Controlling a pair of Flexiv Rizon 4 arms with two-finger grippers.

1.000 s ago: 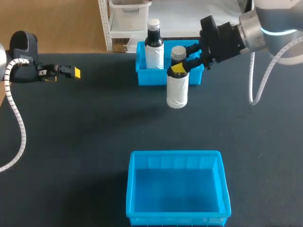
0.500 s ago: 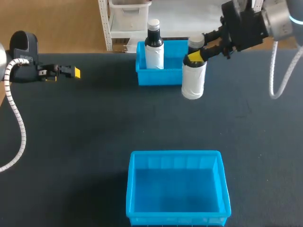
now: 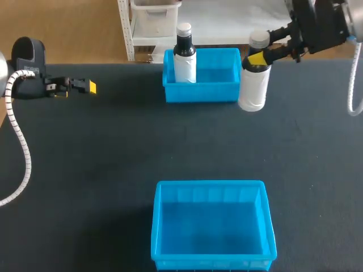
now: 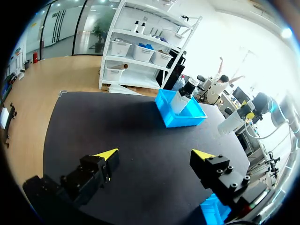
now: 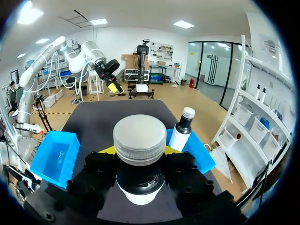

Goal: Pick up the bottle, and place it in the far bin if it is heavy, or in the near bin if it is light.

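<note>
right pincer (image 3: 258, 58) clenched on the bottle (image 3: 253, 85) at the neck, just under the grey cap (image 5: 139, 139); yellow tips sit on either side of the neck. bottle hangs upright, just beside the right wall of the far bin (image 3: 201, 93), outside it. cannot tell whether its base is clear of the table (image 3: 113, 170). a second bottle (image 3: 184, 54) stands in the far bin's left corner. near bin (image 3: 211, 185) is well apart. left pincer (image 4: 154, 157) released, holds nothing, off at the table's left edge.

handling (judgement): body looks rigid, white and smooth, so likely slippery on the label; the neck hold is sound, since the cap's lip stops it sliding down. weight is not visible; the bottle hangs straight, no tilt, which tells little.

labels: white wrap on the body of both bottles; no writing is legible in any view.
</note>
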